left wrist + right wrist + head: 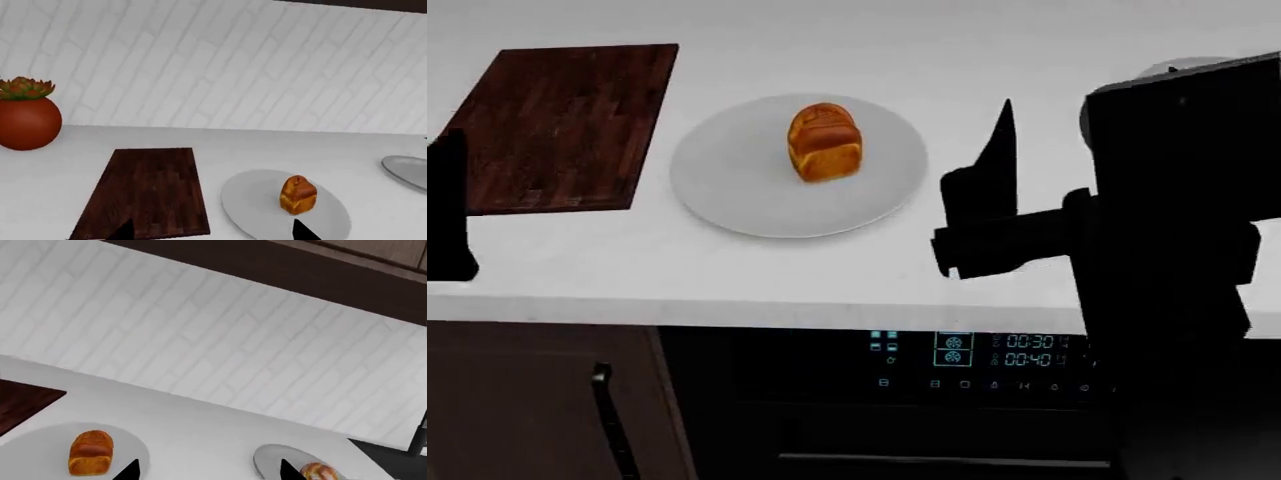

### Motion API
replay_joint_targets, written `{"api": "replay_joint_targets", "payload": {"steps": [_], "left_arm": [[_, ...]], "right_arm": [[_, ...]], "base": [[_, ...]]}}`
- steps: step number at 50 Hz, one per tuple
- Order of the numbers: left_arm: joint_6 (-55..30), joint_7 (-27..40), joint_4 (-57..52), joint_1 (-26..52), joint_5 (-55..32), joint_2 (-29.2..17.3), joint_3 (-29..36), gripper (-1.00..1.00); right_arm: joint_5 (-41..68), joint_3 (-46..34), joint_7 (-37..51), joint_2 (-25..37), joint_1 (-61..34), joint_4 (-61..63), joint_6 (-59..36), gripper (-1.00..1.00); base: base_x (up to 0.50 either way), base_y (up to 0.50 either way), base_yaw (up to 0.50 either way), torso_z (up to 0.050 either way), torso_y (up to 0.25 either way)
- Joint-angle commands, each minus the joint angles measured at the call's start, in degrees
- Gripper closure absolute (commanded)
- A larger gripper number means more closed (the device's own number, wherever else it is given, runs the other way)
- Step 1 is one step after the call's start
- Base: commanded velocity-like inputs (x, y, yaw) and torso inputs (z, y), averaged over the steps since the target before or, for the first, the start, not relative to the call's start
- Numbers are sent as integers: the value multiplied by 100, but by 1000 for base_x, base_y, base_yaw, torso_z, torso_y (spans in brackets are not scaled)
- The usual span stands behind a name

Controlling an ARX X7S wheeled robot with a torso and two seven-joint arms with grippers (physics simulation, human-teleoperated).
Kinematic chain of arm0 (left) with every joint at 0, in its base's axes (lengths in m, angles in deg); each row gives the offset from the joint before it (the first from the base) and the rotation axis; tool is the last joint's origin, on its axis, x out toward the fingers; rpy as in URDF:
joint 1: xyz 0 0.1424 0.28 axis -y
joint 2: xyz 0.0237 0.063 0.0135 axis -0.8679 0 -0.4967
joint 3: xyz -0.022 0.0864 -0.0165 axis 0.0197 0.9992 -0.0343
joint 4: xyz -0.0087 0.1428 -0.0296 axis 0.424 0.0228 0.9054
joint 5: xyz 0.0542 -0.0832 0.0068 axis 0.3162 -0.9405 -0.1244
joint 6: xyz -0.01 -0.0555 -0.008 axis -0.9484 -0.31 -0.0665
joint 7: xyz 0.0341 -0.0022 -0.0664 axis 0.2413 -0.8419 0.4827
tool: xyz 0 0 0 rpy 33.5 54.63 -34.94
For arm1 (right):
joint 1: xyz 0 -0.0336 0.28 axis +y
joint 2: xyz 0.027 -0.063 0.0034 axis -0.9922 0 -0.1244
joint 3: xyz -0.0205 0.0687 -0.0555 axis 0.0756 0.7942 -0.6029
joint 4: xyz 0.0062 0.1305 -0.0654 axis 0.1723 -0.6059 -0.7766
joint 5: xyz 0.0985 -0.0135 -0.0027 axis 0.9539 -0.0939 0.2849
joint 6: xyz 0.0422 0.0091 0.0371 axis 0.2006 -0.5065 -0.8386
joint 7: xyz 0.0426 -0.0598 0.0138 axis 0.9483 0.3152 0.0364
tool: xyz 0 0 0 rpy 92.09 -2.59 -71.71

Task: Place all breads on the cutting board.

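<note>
Head view, bread (825, 142) on plate (727, 190), oven clock (1020, 343) 00:30

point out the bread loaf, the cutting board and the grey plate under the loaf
bread loaf (825, 143), head view, middle of its crust
cutting board (567, 120), head view, centre of the bare wood
grey plate (741, 185), head view, bare surface left of the loaf

Right wrist cam: golden-brown loaf (90, 452) stood upright on round grey plate (27, 450), fingertips (127, 471) dark and spread apart, nothing between them. Second plate (280, 456) sat well apart on the white counter (200, 430), carrying a flour-dusted bread (319, 472), partly cropped. Cutting board (20, 402) corner beside first plate. White brick wall (200, 330) behind
</note>
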State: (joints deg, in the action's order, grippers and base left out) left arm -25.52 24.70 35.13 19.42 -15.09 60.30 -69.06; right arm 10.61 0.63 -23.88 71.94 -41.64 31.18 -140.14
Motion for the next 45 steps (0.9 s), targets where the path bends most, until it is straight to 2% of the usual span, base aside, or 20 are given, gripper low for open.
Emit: {"api": "replay_joint_targets", "payload": {"steps": [1, 6, 8, 17, 20, 29, 45], "left_arm": [[-852, 1537, 1499, 2749, -2195, -831, 727, -100], [-821, 1255, 2229, 3456, -1843, -872, 1214, -100], [-759, 1244, 2330, 3542, -1864, -871, 1279, -100], [-457, 573, 2332, 3551, -1141, -924, 1492, -100], [-425, 539, 2375, 3641, -1095, -930, 1553, -100], [-269, 264, 2378, 3791, -781, -915, 1821, -100], [-186, 222, 2390, 4070, -769, -775, 2151, -100]], "right_arm": [[246, -500, -405, 301, -2549, -1201, -864, -100], [223, -730, -605, 248, -3202, -2122, -501, -100], [118, -1170, -678, 404, -3333, -2257, -195, -100], [40, -1639, -836, 317, -3626, -2870, 204, -100], [1, -1767, -872, 307, -3680, -3054, 333, -100], [-36, -1849, -941, 331, -3649, -3499, 549, -100], [25, -1855, -942, 583, -3308, -3364, 313, -100]], "base": [[0, 0, 0, 0, 0], [205, 0, 0, 0, 0], [500, 110, 0, 0, 0], [493, 371, 0, 0, 0], [457, 429, 0, 0, 0], [477, 303, 0, 0, 0], [500, 1, 0, 0, 1]]}}
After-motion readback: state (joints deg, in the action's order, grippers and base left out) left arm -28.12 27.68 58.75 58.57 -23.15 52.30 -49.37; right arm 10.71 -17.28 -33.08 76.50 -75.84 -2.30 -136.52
